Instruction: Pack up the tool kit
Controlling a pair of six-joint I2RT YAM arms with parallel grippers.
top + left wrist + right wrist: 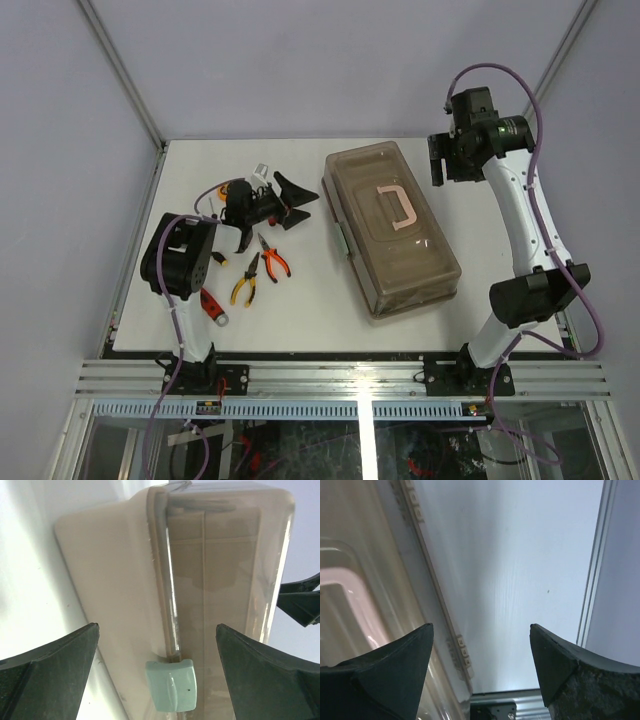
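The toolbox (395,235) is sitting shut on the right half of the tabletop (310,310), with its pink handle (397,208) on the lid and its green latch (171,685) facing the left arm. The left pincer (297,202) is pointing at that latch side from just beside it, jaws spread wide and holding nothing, while orange pliers (273,257) and yellow pliers (246,280) are lying near the arm. The right pincer (437,160) is hanging by the toolbox's far right corner, jaws apart and empty
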